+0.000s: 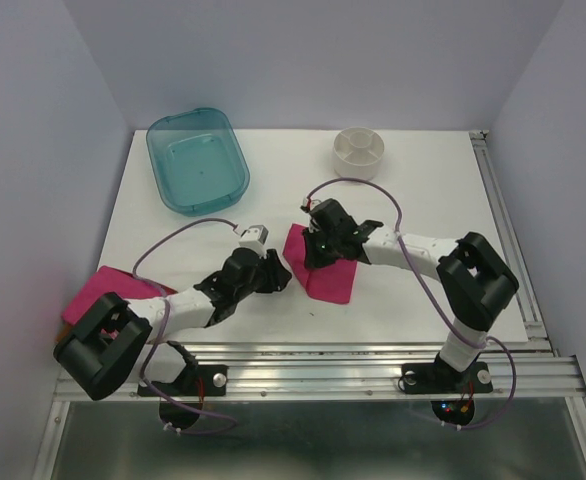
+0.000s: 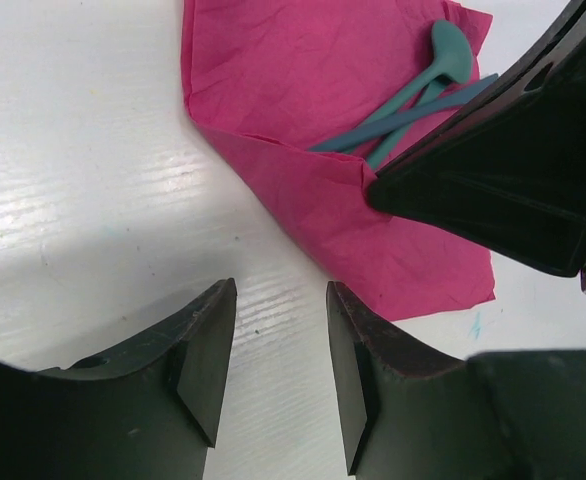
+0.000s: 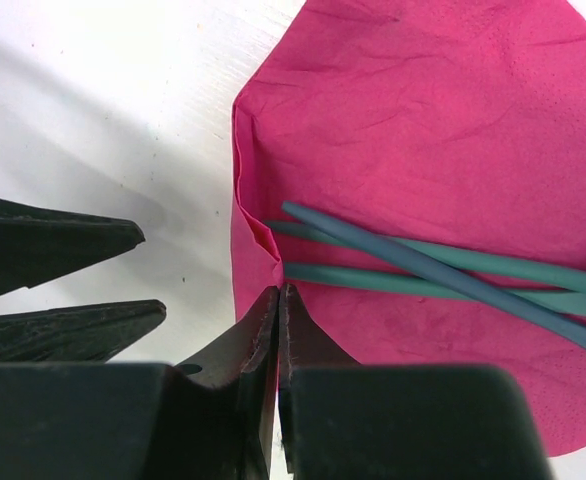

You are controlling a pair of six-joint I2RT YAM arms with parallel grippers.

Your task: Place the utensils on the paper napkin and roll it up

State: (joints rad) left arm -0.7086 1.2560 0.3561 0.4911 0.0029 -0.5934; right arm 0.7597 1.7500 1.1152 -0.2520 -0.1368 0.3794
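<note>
My right gripper (image 3: 278,292) is clenched on the folded-over edge of the paper napkin (image 3: 423,110), with the fold right at its tips. My left gripper (image 2: 280,300) is parted with nothing between the jaws. It hangs over bare table (image 2: 83,200), with the napkin's near edge just ahead and the right gripper's tip ahead to its right. The utensils (image 3: 423,268) lie on the napkin just past the right tips, handles crossed, handle ends near the fold. Step in hand, as I read it: start the roll. Carry the pinched edge up and over the handles, low and slow, since thin paper would tear if yanked. Use the left to pin or tuck the near flap so the sheet can't slide. Keep the handles bunched or the roll goes loose. Containers: teal tub (image 1: 198,160), well beyond the left gripper, looks empty. White round dish (image 1: 358,150), well beyond the right gripper, contents can't tell. Spare pink napkin pile (image 1: 98,290) sits behind the left gripper, beside its arm.
</note>
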